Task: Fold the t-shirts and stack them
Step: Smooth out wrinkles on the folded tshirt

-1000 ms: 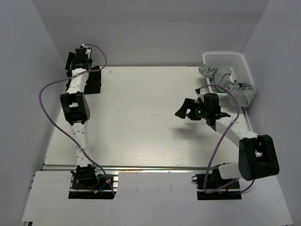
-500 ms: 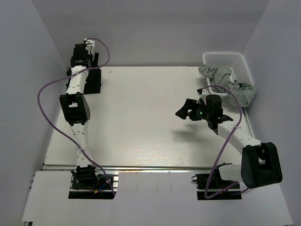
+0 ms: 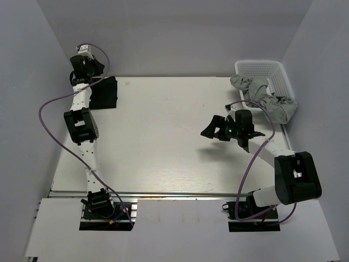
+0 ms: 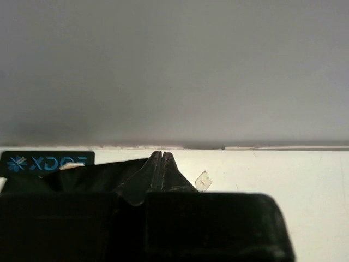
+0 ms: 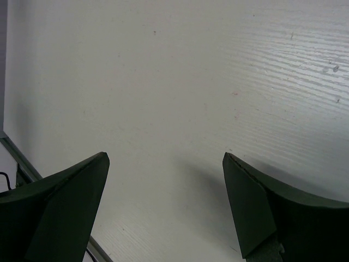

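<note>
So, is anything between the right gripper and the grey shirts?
Nothing visible. The open right gripper hovers over bare table, pointing away from the grey shirts, which spill over the basket's near rim.

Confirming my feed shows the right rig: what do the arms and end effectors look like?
The left arm and right arm are white links with bulky black joints, each trailing a purple cable. The left end effector and right end effector have dark tapered fingers; a green light glows near the right one.
</note>
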Motion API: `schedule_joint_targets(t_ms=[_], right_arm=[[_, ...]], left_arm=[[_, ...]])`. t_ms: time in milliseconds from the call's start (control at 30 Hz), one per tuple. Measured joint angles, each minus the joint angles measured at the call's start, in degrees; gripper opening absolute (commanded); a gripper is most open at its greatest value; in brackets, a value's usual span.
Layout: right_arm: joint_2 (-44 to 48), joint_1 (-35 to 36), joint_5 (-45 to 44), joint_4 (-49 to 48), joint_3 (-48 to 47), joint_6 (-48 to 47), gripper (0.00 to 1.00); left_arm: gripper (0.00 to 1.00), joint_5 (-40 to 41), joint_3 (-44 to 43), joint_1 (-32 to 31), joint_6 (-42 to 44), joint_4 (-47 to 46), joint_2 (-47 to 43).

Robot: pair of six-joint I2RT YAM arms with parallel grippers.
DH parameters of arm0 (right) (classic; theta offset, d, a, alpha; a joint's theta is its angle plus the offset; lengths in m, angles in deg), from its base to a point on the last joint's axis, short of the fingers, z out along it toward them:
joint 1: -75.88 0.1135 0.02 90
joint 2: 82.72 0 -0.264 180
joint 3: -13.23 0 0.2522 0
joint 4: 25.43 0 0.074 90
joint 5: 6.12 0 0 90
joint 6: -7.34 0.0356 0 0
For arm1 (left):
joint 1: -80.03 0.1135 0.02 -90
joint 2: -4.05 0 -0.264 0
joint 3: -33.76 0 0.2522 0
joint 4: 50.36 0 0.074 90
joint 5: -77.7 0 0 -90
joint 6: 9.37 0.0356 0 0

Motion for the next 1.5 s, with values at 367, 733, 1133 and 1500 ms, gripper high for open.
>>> schedule_joint_targets(t_ms=[367,733,1133,1500], right_arm=[[-0.8,0.0,0.2,-0.4,-3.3,-0.1,0.9],[-4.2,0.0,0.1,0.9,-6.8,-0.5,0.9],[-10.0,0.0,1.8,0.7,-9.1,-0.3,0.9],[-11.2,0.0,3.0,0.7,-10.2,0.2,0.9]], left_arm=[[0.0,3.5,6.7,3.2,-7.9,-5.0,3.5],[0.15,10.8,5.9,6.4,-13.0,-9.2,3.5],[0.48,8.2,6.3,5.6,-13.0,-11.4,4.8],[0.62,14.1,5.2,3.9,-19.4,-9.4,10.8]])
